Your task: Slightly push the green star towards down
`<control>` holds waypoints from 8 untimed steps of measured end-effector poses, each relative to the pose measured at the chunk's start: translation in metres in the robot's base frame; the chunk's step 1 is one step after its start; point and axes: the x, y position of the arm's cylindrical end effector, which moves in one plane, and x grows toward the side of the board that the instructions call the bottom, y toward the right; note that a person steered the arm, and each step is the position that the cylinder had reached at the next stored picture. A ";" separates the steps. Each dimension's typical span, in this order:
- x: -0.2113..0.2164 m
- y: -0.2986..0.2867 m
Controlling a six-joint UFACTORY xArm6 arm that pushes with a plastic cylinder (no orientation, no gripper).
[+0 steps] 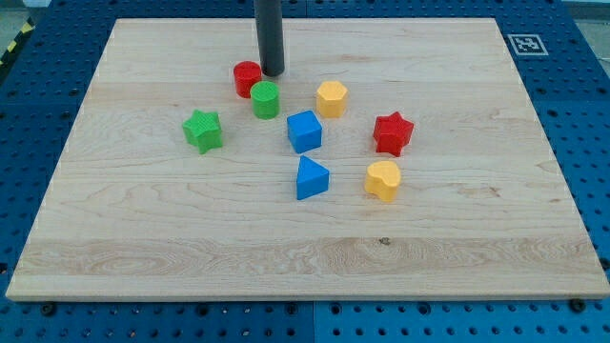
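The green star lies on the wooden board at the view's left of the block group. My tip stands near the view's top, just right of the red cylinder and just above the green cylinder. The tip is up and to the right of the green star, well apart from it.
A yellow hexagon block, a blue cube, a blue triangle, a red star and a yellow heart-like block lie right of the green star. A marker tag sits at the board's top right corner.
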 end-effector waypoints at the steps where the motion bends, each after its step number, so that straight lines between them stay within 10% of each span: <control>1: 0.001 -0.055; 5: 0.129 -0.117; 8: 0.090 -0.132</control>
